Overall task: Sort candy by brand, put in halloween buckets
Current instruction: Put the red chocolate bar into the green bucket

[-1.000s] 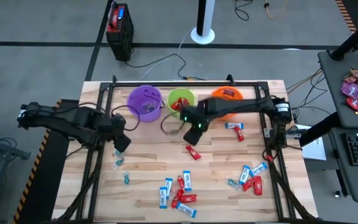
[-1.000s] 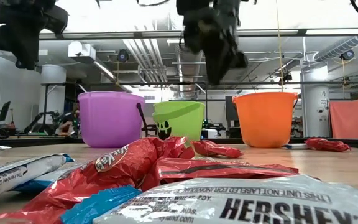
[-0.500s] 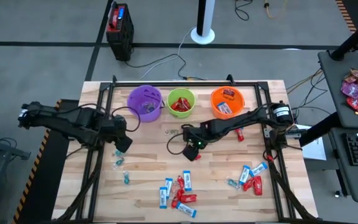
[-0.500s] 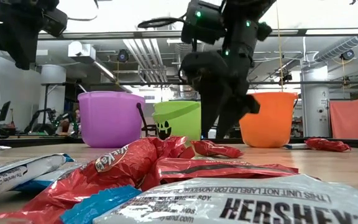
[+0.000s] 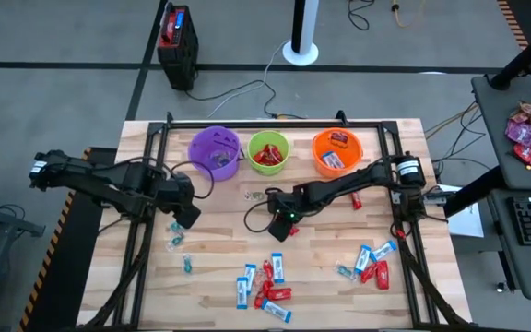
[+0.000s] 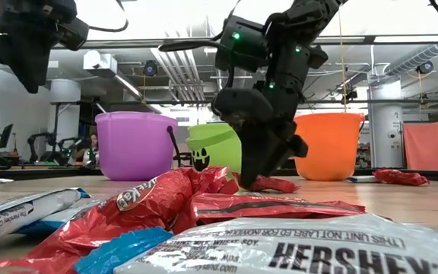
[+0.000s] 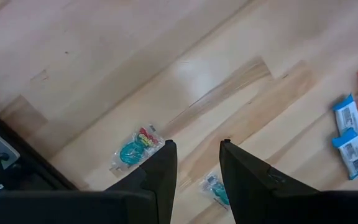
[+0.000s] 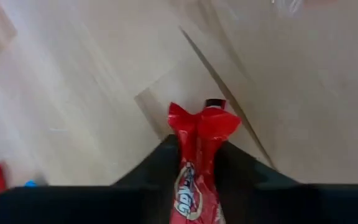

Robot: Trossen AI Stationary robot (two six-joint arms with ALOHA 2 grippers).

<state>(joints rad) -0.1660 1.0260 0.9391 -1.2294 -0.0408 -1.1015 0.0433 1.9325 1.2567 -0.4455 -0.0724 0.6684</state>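
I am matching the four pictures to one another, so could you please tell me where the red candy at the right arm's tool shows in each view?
High view: the red candy lies mid-table under the right tool.
Low view: it lies centre, under the dark arm, before the orange bucket.
Left wrist view: not in it.
Right wrist view: bottom centre, between the two fingers.
Shared landmark: the orange bucket, in the high and low views.

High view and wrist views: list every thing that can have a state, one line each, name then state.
Right end effector: shut on a red-wrapped candy, down at the table's middle.
Left end effector: open, empty, above two teal twisted candies.
Purple bucket: upright, little inside.
Green bucket: upright, red candy inside.
Orange bucket: upright, blue-and-white bar inside.
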